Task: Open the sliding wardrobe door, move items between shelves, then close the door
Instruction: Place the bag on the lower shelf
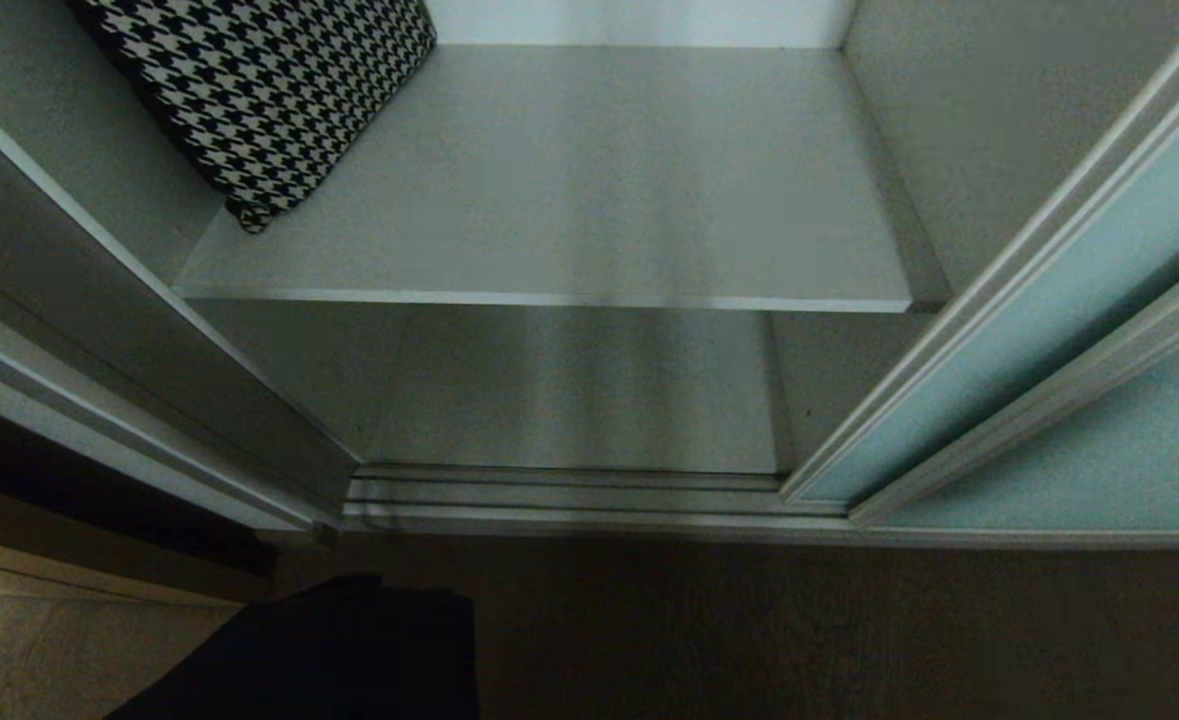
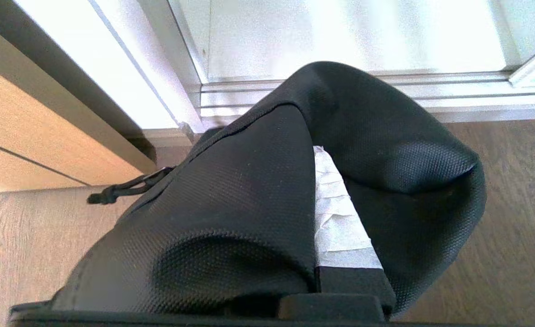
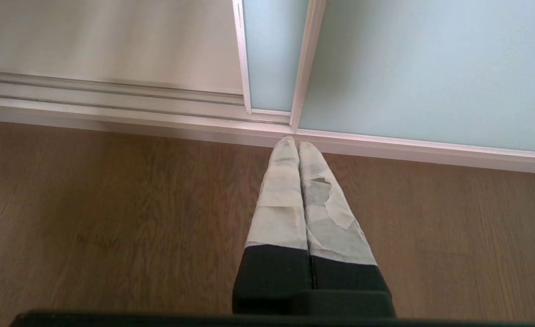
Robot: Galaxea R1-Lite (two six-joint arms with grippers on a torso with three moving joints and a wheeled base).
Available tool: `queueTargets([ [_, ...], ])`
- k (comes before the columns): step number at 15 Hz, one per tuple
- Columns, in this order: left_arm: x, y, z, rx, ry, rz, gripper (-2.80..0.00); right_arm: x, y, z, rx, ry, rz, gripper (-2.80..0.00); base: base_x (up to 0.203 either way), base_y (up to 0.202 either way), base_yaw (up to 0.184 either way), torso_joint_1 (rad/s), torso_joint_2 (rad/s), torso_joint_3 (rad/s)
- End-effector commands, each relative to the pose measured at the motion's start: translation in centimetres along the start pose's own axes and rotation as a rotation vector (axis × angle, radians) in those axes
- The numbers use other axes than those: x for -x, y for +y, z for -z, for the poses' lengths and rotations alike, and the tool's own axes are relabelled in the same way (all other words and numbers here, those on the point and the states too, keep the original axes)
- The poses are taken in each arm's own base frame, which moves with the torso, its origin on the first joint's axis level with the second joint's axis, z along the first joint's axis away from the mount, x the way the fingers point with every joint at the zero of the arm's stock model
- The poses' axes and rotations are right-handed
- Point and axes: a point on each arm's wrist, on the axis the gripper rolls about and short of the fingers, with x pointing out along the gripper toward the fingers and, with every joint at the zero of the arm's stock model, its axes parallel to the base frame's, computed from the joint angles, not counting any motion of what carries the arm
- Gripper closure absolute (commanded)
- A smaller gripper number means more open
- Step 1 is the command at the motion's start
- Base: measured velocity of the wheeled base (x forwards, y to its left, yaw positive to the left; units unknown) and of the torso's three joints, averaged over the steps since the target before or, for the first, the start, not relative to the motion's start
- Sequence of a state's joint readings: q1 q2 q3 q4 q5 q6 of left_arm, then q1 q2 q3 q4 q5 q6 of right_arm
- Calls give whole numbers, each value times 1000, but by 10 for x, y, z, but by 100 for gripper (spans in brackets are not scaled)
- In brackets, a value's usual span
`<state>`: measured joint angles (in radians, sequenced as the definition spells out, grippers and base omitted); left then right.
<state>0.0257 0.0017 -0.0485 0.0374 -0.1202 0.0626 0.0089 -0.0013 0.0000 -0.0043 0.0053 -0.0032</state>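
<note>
I'm looking down into the wardrobe, and the biggest thing in front of me is the sliding wardrobe door (image 1: pixel 1039 330), its frosted blue-green glass in a silver frame, pushed over to my right so the compartment stands open. A second glass panel (image 1: pixel 1099 450) sits just in front of it on the same side.

Inside, the upper shelf (image 1: pixel 569 200) spans the opening, pale grey with a thin lighter front edge. The lower shelf (image 1: pixel 579 390) lies beneath it, running down to the metal floor track (image 1: pixel 569 495). A houndstooth cushion (image 1: pixel 269 90) leans in the back left corner of the upper shelf, its lower tip resting on the board.

In front of the track is the brown wood-grain floor (image 1: pixel 799 630). Low on my left, a black garment (image 1: pixel 339 650) hangs over that floor, outside the wardrobe and on neither shelf.

From the left wrist I can see that the textured black cloth is draped over my left hand (image 2: pixel 340 218), whose taped fingers (image 2: pixel 335 213) are clamped together on it, with folds hiding most of them. A black drawstring (image 2: pixel 122 188) dangles off the cloth's edge near a beige wooden cabinet front (image 2: pixel 26 136).

My right hand (image 3: pixel 298 147) holds nothing, its taped fingers pressed together, pointing at the foot of the door frame above the floor.
</note>
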Motion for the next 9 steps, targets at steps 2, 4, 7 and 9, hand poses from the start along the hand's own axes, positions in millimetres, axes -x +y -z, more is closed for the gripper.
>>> queueTargets([
  [2, 0, 0, 0, -1, 6, 1, 0, 0, 0, 0, 1, -4, -1, 0, 0, 0, 0, 0, 0, 0],
  [4, 0, 0, 1, -1, 8, 1, 0, 0, 0, 0, 1, -4, -1, 0, 0, 0, 0, 0, 0, 0],
  [7, 0, 0, 0, 0, 7, 1, 0, 0, 0, 0, 1, -4, -1, 0, 0, 0, 0, 0, 0, 0],
  [9, 0, 0, 0, 0, 6, 1, 0, 0, 0, 0, 0, -4, -1, 0, 0, 0, 0, 0, 0, 0],
])
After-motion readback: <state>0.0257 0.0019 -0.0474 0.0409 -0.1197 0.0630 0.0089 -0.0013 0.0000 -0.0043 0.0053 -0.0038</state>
